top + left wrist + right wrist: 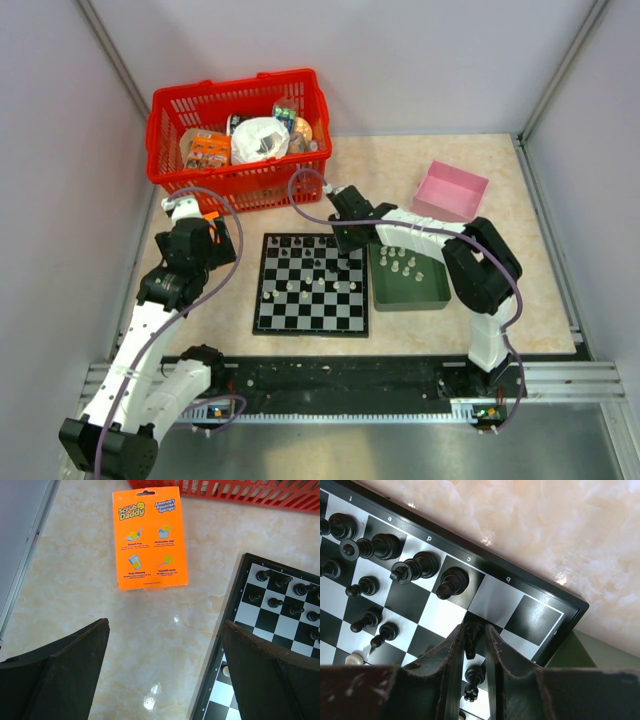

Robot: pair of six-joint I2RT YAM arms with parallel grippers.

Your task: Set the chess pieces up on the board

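Observation:
The board (262,290) lies mid-table with black chess pieces (318,245) along its far rows and a few pale ones (298,288) in the middle. My right gripper (350,243) hangs over the board's far right corner. In the right wrist view its fingers (451,650) press both sides of a black chess piece (473,635), held tilted above the squares near the corner of the board (495,597). Another black piece (474,677) stands below. My left gripper (165,625) is open over bare table left of the board (250,612).
A dark green tray (408,297) with several pale pieces (402,262) sits right of the board. An orange sponge box (150,537) lies ahead of the left gripper. A red basket (238,180) stands at the back left, a pink box (451,190) at the back right.

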